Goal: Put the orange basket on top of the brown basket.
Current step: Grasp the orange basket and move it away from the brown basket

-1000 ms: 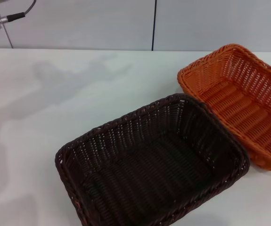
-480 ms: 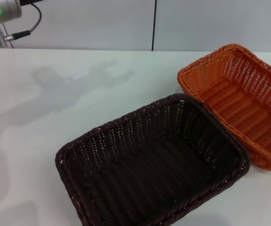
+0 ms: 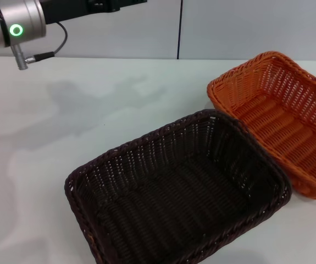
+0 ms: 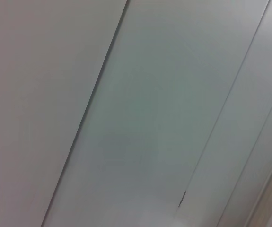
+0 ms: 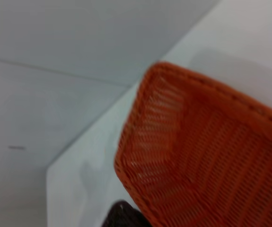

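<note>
my left arm (image 3: 20, 25) has swung further into the far left corner of the head view over the last second, high above the bench (image 3: 48, 165); its jaws are out of sight, so i cannot tell how they stand. my right arm has moved too. the orange basket (image 3: 281, 118) sits at the far right, touching the brown basket (image 3: 177, 192) at one corner; the brown one lies near centre. my right wrist view looks down on the orange basket (image 5: 206, 156), though the right jaws don't show either. i judge this is only the approach, no grasp yet.
</note>
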You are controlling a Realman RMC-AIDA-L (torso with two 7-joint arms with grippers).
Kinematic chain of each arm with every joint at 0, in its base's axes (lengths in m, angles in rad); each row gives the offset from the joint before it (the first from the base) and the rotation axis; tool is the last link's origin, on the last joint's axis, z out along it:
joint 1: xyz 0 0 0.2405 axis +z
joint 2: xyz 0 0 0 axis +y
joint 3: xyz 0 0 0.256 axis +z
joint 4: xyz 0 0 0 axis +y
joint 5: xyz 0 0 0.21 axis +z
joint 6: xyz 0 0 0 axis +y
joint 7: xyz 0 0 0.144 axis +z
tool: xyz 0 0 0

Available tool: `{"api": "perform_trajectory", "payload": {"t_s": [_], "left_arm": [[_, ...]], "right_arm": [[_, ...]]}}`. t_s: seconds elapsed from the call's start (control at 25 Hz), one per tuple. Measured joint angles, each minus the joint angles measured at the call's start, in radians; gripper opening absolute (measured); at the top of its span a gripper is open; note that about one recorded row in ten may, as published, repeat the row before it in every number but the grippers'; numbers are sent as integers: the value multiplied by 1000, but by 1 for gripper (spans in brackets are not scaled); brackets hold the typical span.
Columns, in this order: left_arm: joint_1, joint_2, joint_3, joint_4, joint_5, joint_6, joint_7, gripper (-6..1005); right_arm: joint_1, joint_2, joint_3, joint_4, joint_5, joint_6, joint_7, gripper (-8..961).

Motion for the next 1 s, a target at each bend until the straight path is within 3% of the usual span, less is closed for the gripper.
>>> {"api": "perform_trajectory", "payload": {"t_s": [0.4,0.76,1.0], "left_arm": [[-12,-7,29,51,-4,35,43,827],[-15,-8,29,80,-4,60,57,827],[-18,-8,29,91,-5,80,62,827]], "right_arm": [[7,13,-110,106,-56,85,-6,703],[33,48,-178,133,-59,155,-7,694],[49,52,-200,175,-59,208,-27,688]]}}
